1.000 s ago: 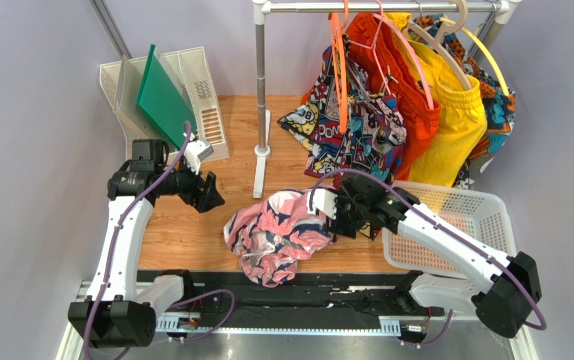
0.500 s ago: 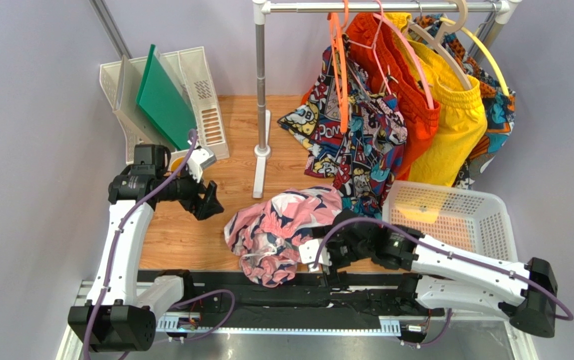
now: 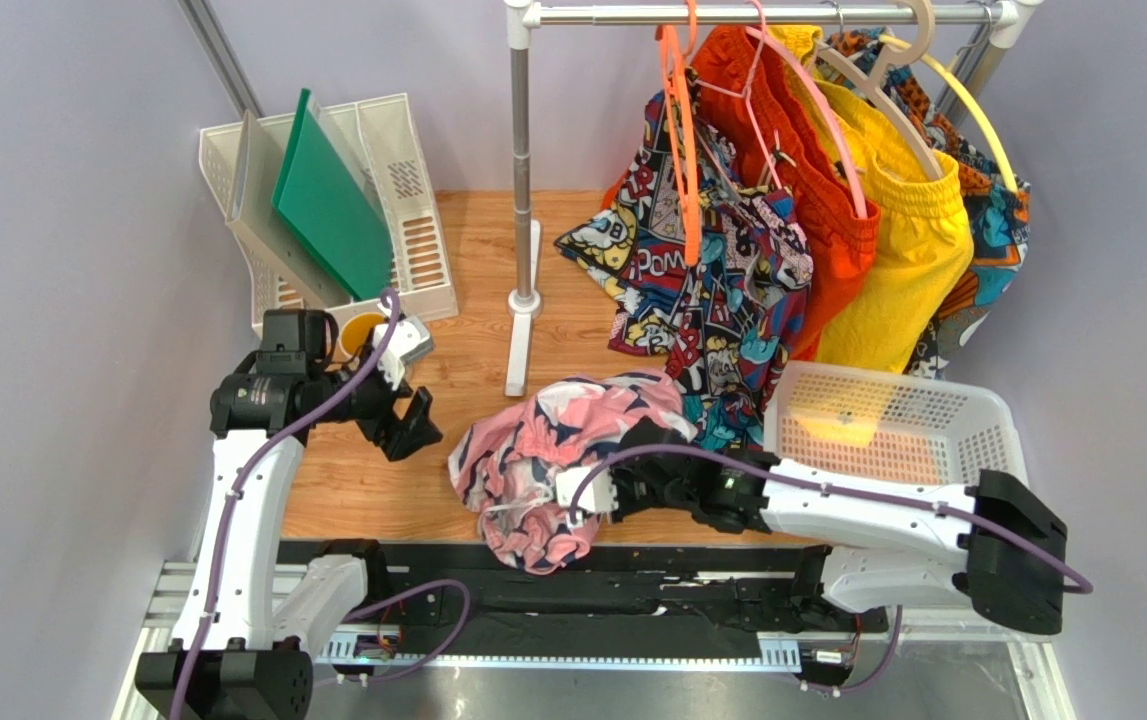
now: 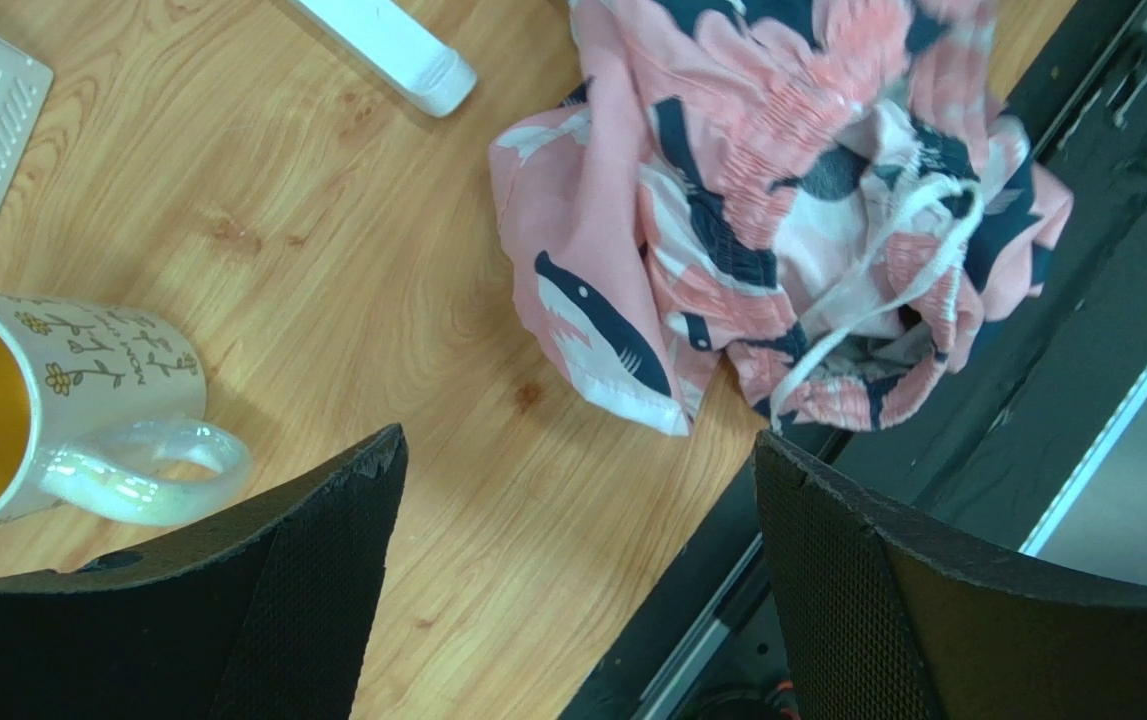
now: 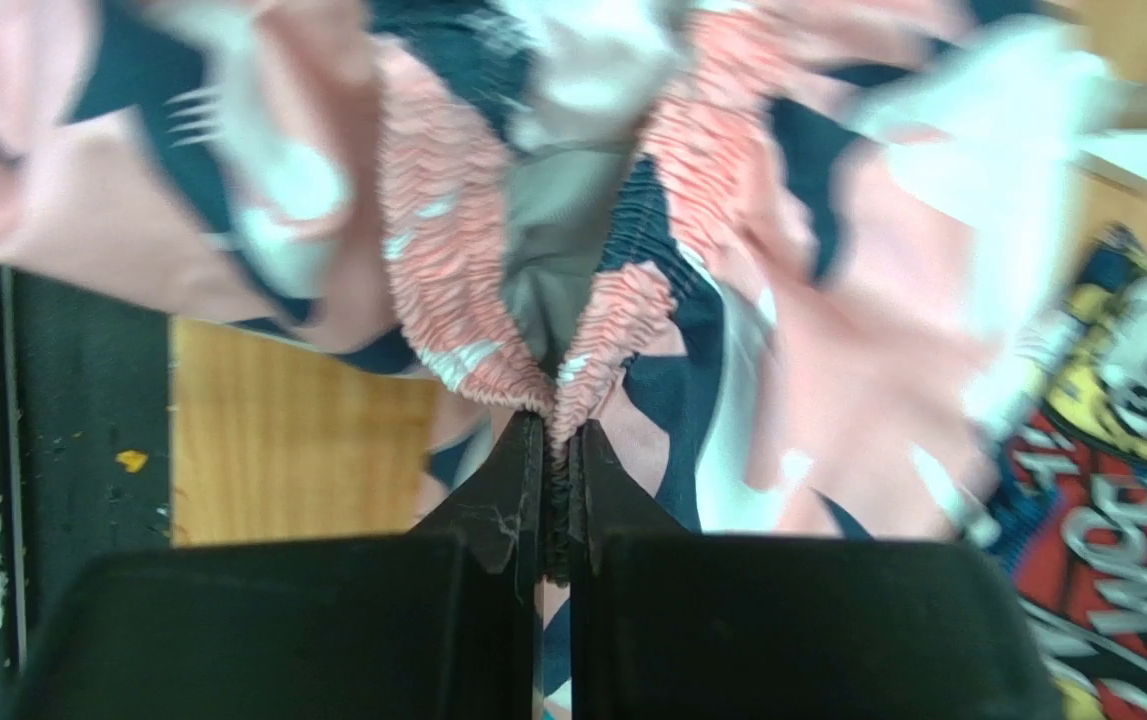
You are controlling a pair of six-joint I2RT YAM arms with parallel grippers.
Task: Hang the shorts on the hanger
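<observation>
The pink shorts with a navy and white print lie crumpled on the wooden table near its front edge. My right gripper reaches in from the right at their near side. In the right wrist view it is shut on the gathered elastic waistband of the shorts. My left gripper hovers left of the shorts, open and empty. The left wrist view shows its fingers wide apart above bare wood, with the shorts ahead. The orange hanger hangs on the rail, over the comic-print shorts.
A white basket sits at the right. The rack's pole and foot stand behind the shorts. Comic-print, orange and yellow shorts hang from the rail. A file tray with a green board stands back left, and a mug is near my left gripper.
My right arm swung from the right end of the shorts to their near side and closed on the waistband. My left gripper drifted slightly nearer, still open.
</observation>
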